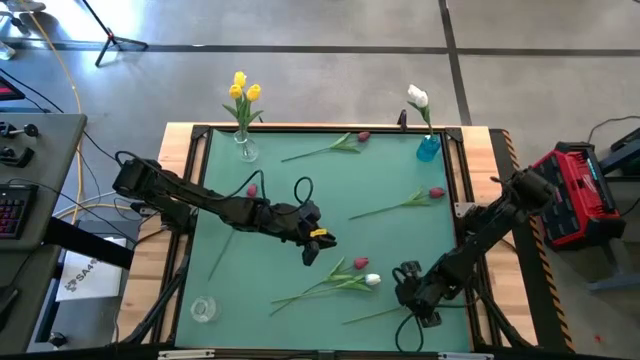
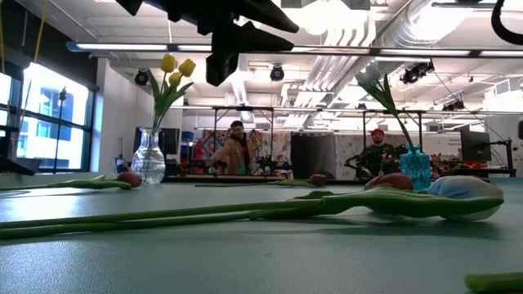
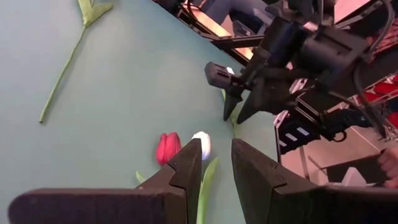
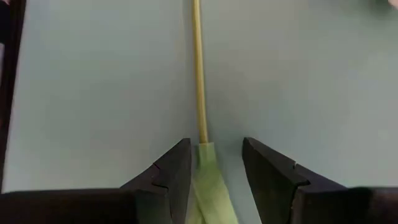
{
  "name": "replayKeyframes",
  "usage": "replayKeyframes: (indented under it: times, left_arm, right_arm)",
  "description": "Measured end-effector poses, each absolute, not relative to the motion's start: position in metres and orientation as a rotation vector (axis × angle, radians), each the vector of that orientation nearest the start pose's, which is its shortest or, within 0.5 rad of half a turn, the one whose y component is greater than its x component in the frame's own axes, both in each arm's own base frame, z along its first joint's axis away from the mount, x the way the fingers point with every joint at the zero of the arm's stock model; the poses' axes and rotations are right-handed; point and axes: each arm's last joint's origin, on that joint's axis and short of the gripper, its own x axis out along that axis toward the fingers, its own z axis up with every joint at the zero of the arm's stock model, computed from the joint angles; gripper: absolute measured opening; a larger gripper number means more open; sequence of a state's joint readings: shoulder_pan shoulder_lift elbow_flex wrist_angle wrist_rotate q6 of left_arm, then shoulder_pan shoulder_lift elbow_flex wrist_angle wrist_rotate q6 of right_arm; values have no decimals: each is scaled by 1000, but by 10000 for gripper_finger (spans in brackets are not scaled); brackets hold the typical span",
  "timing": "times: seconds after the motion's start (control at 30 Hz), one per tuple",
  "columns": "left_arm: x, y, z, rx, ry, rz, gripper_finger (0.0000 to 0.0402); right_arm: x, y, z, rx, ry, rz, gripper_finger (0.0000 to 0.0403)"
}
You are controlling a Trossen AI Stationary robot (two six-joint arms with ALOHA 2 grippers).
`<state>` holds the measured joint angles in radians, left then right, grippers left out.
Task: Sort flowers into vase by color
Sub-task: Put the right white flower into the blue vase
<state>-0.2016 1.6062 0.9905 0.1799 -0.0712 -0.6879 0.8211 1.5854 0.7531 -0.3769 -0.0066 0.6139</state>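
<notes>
- Fingers (image 4: 273,180) of my right gripper (image 4: 214,163) are spread, one on each side of a flat-lying green stem (image 4: 199,74), not pinching it, low over the mat at the near right.
- Left gripper (image 3: 216,163) hangs over mid-table, fingers parted with nothing between, above a red tulip (image 3: 167,148) and a white tulip (image 3: 203,144) lying side by side.
- Far left, yellow tulips (image 1: 243,90) stand in a clear vase (image 1: 245,148).
- Far right, two white ones stand in the blue vase (image 1: 428,148).
- More red tulips (image 1: 437,192) lie scattered across the green mat (image 1: 300,180).
</notes>
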Motion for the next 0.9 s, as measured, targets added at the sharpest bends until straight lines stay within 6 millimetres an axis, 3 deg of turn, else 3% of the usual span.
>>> replayKeyframes:
  times: [0.2,0.43,0.57,0.73,0.9]
  left_arm:
    - [345,-69,234,-611,465,10,74]
    - [345,-67,233,-585,471,9,74]
    - [344,-65,231,-582,489,21,74]
    - [344,-65,231,-584,491,22,74]
    - [346,-64,234,-626,454,31,74]
  right_arm:
    - [183,197,131,34,1313,327,122]
    - [181,193,132,25,1322,267,21]
    - [180,191,133,30,1332,242,11]
    - [180,189,147,-27,1381,263,3]
    - [189,189,179,-156,1411,293,10]
